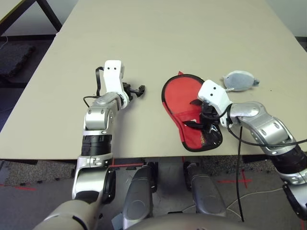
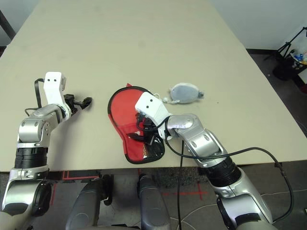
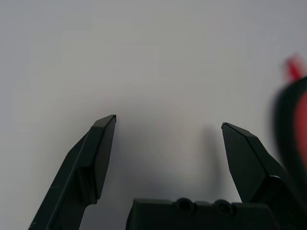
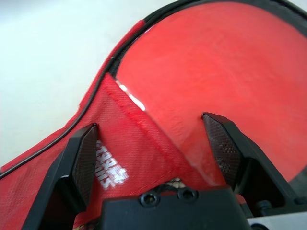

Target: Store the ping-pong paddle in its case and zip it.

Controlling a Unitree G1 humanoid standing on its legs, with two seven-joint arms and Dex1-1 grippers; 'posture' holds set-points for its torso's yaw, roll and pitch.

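The red case with black zipper edging lies near the table's front edge, right of centre. Its round end is open, and the ping-pong paddle's smooth red face shows inside it. The fabric flap with a white logo covers the narrow end, hiding the handle. My right gripper hovers open low over the case, one finger above the flap and the other above the red face. My left gripper is open over bare table left of the case, holding nothing; the case's edge is beside it.
A grey oval fuzzy thing on a white cord lies just behind and right of the case. The beige table stretches far back. The front edge runs close below the case.
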